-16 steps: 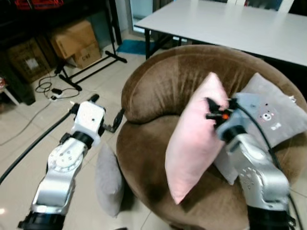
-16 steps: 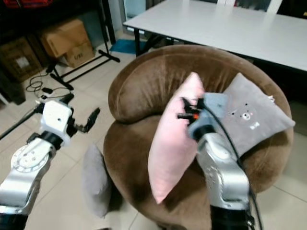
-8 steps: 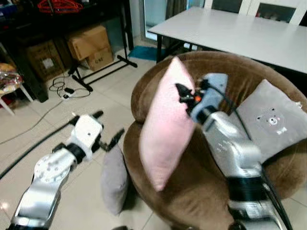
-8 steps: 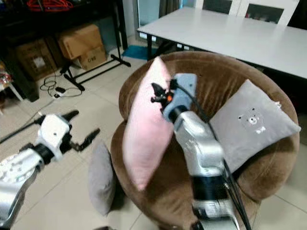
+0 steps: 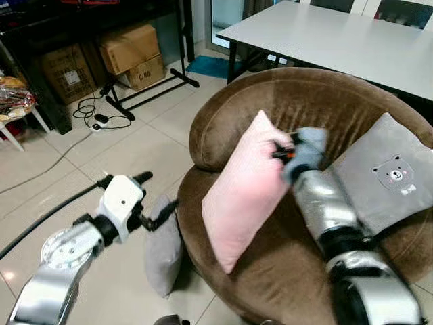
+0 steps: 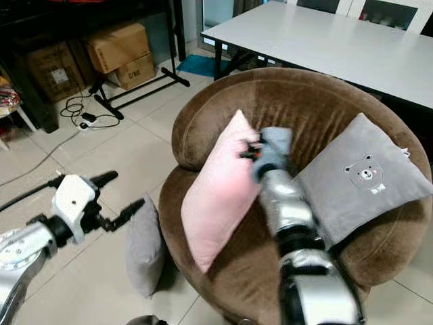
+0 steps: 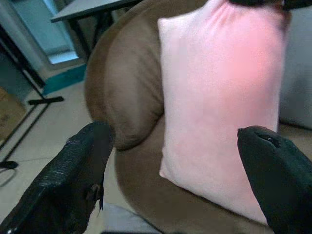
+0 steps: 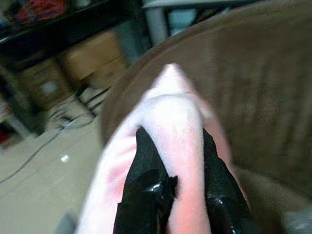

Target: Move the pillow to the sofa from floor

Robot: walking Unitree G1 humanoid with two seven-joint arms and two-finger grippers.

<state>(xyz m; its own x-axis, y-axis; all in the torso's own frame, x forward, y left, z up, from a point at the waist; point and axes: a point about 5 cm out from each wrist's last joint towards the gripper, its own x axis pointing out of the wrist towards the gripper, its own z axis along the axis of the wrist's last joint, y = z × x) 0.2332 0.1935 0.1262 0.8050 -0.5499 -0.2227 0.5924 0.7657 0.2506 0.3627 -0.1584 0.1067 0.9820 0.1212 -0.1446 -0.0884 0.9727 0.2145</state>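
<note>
Pillow: the pink pillow is pinched at its upper edge, its lower corner hanging over the seat of the sofa, tilted, the top near the backrest.
My right pincer: my right gripper is closed on a fold of the pillow's fabric; the two black fingers press the cloth between them.
My left pincer: my left gripper is spread wide and holds nothing; it hangs beside the sofa, pointing at the pillow.
Neighbours: a grey bear cushion leans on the sofa just beside my right arm; another grey cushion stands on the floor against the sofa's base.
Stage: I judge the pillow is over the seat but not yet set down.
Risk: if I let go while it is this tilted, it could tip forward off the rounded front edge onto the floor.
Risk: my right arm could nudge the bear cushion off as I withdraw.
</note>
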